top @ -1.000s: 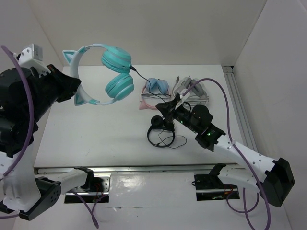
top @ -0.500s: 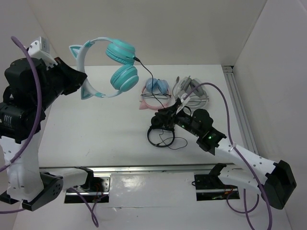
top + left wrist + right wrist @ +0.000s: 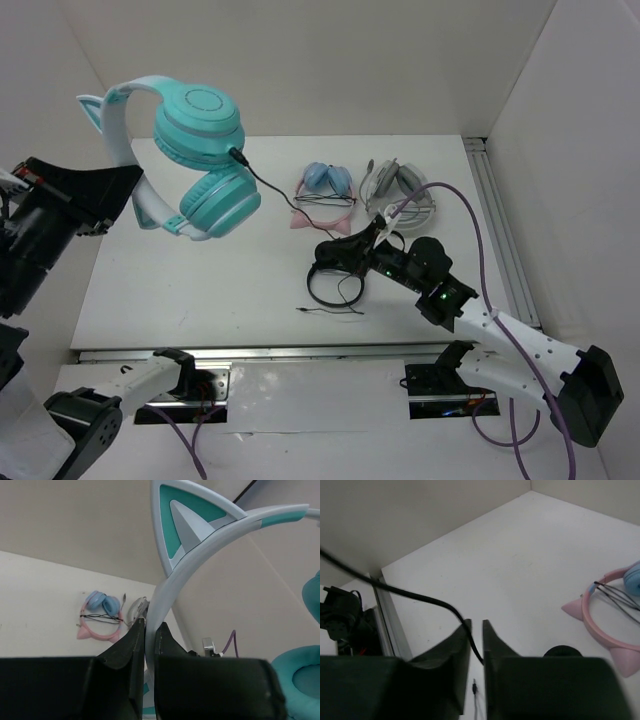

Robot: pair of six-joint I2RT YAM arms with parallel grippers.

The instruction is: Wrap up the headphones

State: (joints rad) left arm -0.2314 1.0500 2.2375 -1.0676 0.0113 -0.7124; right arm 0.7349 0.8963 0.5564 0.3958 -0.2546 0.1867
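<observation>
We find the headphones aloft at ten o'clock over the table, their cable running toward four o'clock into the right gripper. At one o'clock a second headset lies just left of a third headset; a small headset lies at six o'clock from them.

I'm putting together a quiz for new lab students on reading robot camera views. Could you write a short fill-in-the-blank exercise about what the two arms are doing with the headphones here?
1. The left gripper holds the teal headphones in the air by their ____.
2. The right gripper is closing on the thin ____ cable.
3. The blue-cupped headphones lying on the table have ____ cat ears.

Missing words: band; black; pink
</observation>
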